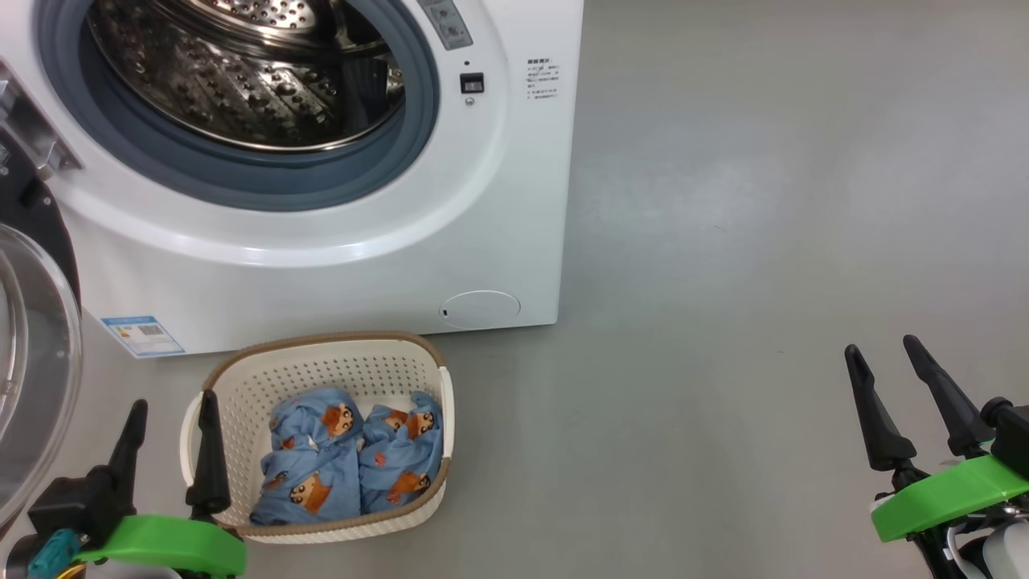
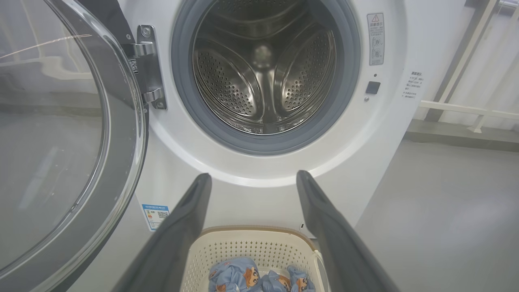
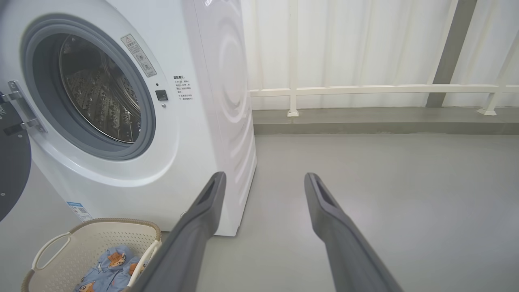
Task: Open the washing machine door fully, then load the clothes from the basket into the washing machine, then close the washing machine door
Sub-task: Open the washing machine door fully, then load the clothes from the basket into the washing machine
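Grey floor (image 1: 764, 241) spreads throughout. Left of the left gripper (image 1: 175, 400), fingers wide and empty, stands the open washing machine door (image 1: 36, 354). Just right of it sits the basket (image 1: 321, 344) holding the clothes (image 1: 354, 462), the washing machine (image 1: 321, 273) beyond. Far right, the right gripper (image 1: 880, 346) gapes wide, empty.

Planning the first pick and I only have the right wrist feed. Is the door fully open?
Observer: The door is swung wide, well clear of the opening; the left wrist view looks straight in.
Operator: Drum empty?
Observer: What shows of the drum is bare steel, no fabric.
Operator: Where's the left gripper?
Observer: In the head view the left gripper is open and empty, beside the left handle of the basket.
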Robot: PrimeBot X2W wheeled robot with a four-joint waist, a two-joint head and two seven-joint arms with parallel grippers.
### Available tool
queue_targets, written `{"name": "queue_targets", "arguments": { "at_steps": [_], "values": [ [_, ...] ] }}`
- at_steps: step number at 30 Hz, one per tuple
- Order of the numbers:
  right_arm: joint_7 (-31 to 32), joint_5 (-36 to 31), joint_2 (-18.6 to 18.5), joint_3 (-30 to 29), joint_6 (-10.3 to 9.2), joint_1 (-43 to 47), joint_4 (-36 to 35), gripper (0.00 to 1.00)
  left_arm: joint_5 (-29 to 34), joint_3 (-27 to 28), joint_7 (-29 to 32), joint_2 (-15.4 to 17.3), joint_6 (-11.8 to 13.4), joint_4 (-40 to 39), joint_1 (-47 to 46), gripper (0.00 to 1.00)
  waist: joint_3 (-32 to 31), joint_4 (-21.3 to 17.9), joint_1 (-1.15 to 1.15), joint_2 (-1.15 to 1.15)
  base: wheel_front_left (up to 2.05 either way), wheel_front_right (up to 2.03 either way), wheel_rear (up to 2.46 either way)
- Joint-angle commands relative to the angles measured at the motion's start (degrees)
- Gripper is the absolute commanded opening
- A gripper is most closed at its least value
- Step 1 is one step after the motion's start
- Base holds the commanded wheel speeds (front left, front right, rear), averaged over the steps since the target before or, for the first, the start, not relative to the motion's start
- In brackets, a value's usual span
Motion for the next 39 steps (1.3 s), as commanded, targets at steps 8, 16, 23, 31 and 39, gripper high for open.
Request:
{"name": "queue_targets", "arguments": {
  "at_steps": [8,16,23,31,39],
  "values": [
    [-0.7,-0.6,-0.5,0.0,0.26,0.2,-1.8,1.00,1.3,2.2,-0.3,1.3,0.0,-2.1,-0.1,1.00,0.2,-0.3,0.00,0.00,0.00,0.00,0.00],
    [-0.7,-0.5,-0.4,-0.3,0.26,0.0,-1.7,1.00,-0.3,0.7,-0.3,1.6,0.0,-2.0,-0.4,1.00,0.5,-0.1,0.00,0.00,0.00,0.00,0.00],
    [-0.7,-0.4,-0.4,-0.3,0.26,-0.2,-1.7,1.00,-1.6,-0.8,-0.3,2.6,0.0,-2.4,-0.8,1.00,0.9,0.1,0.00,0.00,0.03,-0.05,0.03],
    [-0.7,-0.5,-0.4,-0.1,0.26,-0.5,-1.7,1.00,-2.1,-1.6,-0.3,3.1,0.0,-2.7,-1.2,1.00,1.0,0.2,0.00,0.00,0.59,-0.99,0.40],
    [-0.7,-0.6,-0.2,-0.1,0.26,-0.5,-1.7,1.00,-2.1,-1.4,-0.3,3.2,0.0,-2.7,-1.4,1.00,1.1,0.3,0.00,0.00,0.89,-1.39,0.50]
  ]
}}
